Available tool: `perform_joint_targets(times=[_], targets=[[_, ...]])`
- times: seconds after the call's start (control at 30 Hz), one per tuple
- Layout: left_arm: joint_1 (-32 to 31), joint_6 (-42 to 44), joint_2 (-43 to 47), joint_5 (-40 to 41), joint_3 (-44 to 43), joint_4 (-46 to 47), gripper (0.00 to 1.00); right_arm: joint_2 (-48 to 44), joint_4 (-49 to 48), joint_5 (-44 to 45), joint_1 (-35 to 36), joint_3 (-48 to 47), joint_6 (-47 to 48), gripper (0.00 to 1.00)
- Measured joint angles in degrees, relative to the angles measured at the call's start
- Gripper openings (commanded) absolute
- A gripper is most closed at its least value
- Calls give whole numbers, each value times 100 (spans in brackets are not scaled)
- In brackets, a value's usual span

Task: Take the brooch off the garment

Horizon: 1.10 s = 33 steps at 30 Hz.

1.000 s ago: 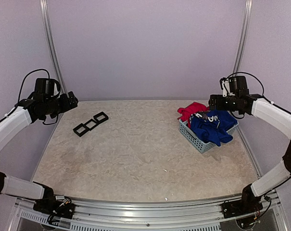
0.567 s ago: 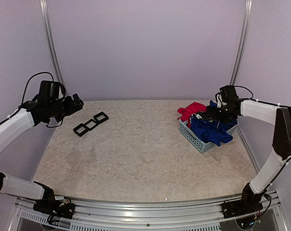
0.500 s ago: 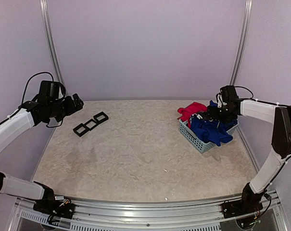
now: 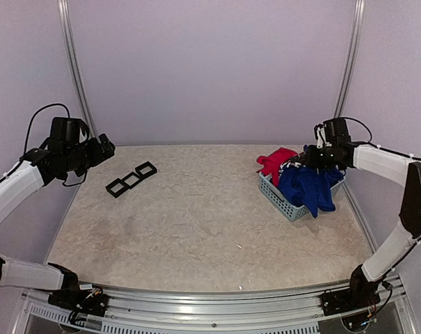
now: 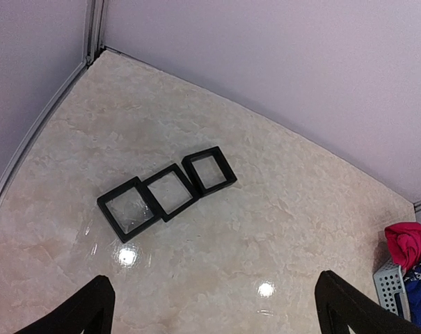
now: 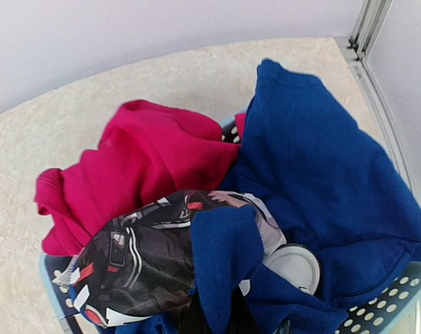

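The shirt (image 4: 310, 186) lies bunched in a basket (image 4: 280, 202) by the worktop's (image 4: 196, 223) right edge, towards the far right corner, with a red garment (image 4: 275, 160) heaped at the basket's far left. The right end effector (image 4: 300, 162) sits on the shirt's upper folds. Its fingers are almost hidden by cloth, but a blue fold runs up between them and looks pinched, and blue fabric hangs from it over the basket's near rim. In the right wrist view the brooch (image 6: 291, 267), a white round disc, rests on the shirt just right of that fold, beside the dark print. The left end effector (image 4: 107, 147) hovers over the far left corner, spread wide and holding nothing, above three black frames (image 4: 131, 179) lying in a row.
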State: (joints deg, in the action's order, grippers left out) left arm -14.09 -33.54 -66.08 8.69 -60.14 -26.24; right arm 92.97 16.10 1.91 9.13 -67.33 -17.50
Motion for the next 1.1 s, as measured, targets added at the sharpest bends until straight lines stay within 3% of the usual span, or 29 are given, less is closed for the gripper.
perform_joint_targets(times=[0.23,0.43,0.63,0.87,1.03,1.1], targets=[[2,186,105,87,7,4,99,-1784,-396,636,588,275,184,0],[26,470,98,33,-11,114,99,-2592,-645,715,761,-94,356,0],[221,608,-2,-295,-68,431,99,-2472,-479,109,1375,-1346,509,0],[374,667,-155,-612,-179,599,99,-1862,-236,-203,2935,-2848,813,0],[490,682,-125,-691,-227,605,99,-1207,-238,-153,3821,-3233,944,0],[535,682,-98,-695,-227,599,99,-960,-275,-105,3998,-3067,881,6]])
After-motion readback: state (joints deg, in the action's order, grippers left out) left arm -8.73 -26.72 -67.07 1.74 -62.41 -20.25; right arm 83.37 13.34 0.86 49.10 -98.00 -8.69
